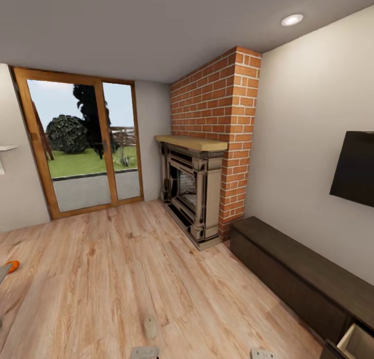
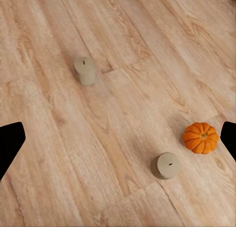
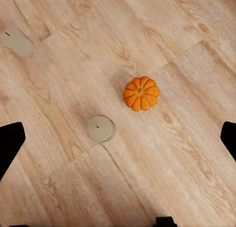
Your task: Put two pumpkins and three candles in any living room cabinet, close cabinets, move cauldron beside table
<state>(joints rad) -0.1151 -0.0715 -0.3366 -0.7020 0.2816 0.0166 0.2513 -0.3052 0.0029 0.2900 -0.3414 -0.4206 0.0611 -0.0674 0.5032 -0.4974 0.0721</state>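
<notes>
Lying under both wide-open grippers (image 2: 118, 141) (image 3: 118, 141): two candles (image 2: 85, 71) (image 2: 165, 165), one pumpkin (image 2: 200, 137).

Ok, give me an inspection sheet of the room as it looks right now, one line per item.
Surface: light wood plank floor.
Job's things: two upright candles and one pumpkin stand apart on the floor; one of these candles is near the head view's lower edge; the cabinet has one drawer open at its near end.
Clutter: nothing seen.
Grippers: left tool and right tool both open, holding nothing, above the floor.
Cables: nothing seen.
Surroundings: brick chimney, fireplace, glass doors, wall-mounted TV.
</notes>
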